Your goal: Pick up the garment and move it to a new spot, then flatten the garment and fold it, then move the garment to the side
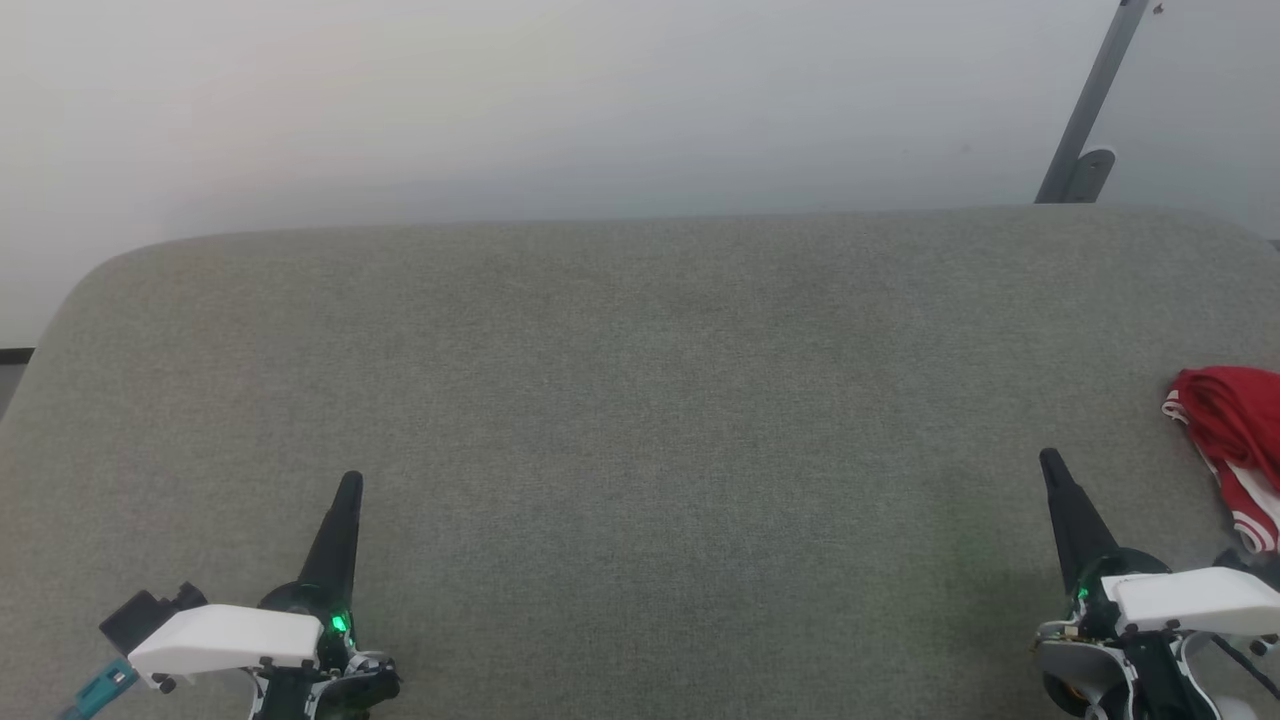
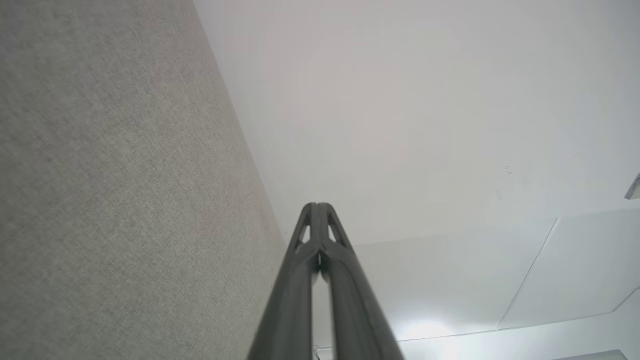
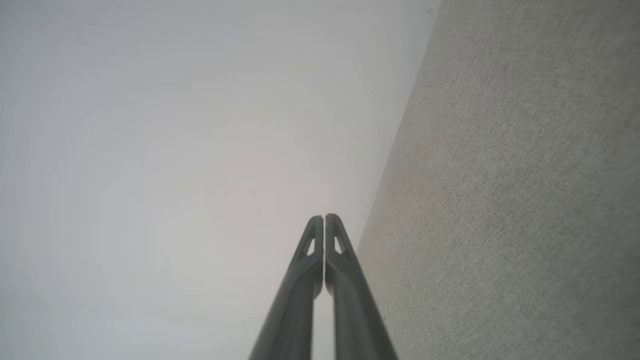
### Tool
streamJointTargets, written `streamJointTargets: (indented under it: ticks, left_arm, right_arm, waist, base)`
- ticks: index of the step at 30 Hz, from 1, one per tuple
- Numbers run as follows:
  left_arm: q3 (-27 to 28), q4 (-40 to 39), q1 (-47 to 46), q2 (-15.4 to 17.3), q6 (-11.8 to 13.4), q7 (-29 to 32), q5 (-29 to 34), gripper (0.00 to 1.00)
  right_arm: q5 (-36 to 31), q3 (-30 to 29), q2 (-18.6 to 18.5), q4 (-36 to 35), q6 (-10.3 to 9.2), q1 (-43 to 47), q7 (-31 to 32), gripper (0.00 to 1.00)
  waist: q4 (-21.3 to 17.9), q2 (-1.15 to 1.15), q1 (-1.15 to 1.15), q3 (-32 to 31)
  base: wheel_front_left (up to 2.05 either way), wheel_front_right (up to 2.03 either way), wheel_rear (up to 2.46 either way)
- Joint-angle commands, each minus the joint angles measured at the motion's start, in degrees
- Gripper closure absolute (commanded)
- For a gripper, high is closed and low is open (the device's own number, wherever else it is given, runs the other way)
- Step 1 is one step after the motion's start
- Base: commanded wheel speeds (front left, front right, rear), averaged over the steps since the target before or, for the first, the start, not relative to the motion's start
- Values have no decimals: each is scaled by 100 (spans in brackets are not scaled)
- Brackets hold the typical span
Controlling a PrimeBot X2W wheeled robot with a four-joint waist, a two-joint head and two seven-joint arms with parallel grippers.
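The garment (image 1: 1235,435), a crumpled red heap with red-and-white striped trim, lies at the right edge of the grey fabric table (image 1: 640,400), partly cut off by the head view's border. My right gripper (image 1: 1052,464) stands shut and empty at the lower right, a short way left of and below the garment. At the lower left my left gripper (image 1: 350,485) is shut and empty too, far from the garment. In the left wrist view my left gripper (image 2: 317,206) has its fingers pressed together, and in the right wrist view my right gripper (image 3: 324,218) is likewise closed.
A pale wall (image 1: 500,100) rises behind the table's rounded far edge. A grey slanted pole (image 1: 1085,110) with a base stands behind the far right corner. The wide middle of the table is bare fabric.
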Motion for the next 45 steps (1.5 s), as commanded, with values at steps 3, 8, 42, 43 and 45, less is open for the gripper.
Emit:
streamJointTargets:
  ticks: [3,8,42,43,45]
  left_arm:
    - [34,11,-147,-15,0,61,-202,100]
    - [46,51,-166,-24,0,117,-379,100]
    - [117,121,-260,-65,1,279,-743,100]
    - [119,120,-261,-66,1,281,-742,100]
    - [122,121,-261,-68,1,285,-737,100]
  right_arm:
    - [152,-20,24,18,-1,-73,55,100]
    - [319,-23,53,33,-1,-119,108,100]
    - [652,-20,106,59,-2,-166,218,100]
    - [652,-21,106,59,-2,-166,217,100]
    - [652,-21,106,59,-1,-166,217,100]
  waist:
    - [-13,0,0,1]
    - [-36,0,0,3]
    - [-89,0,0,8]
    - [-89,0,0,8]
    - [-89,0,0,8]
  base:
    - [0,0,0]
    - [0,0,0]
    - [0,0,0]
    - [0,0,0]
    - [0,0,0]
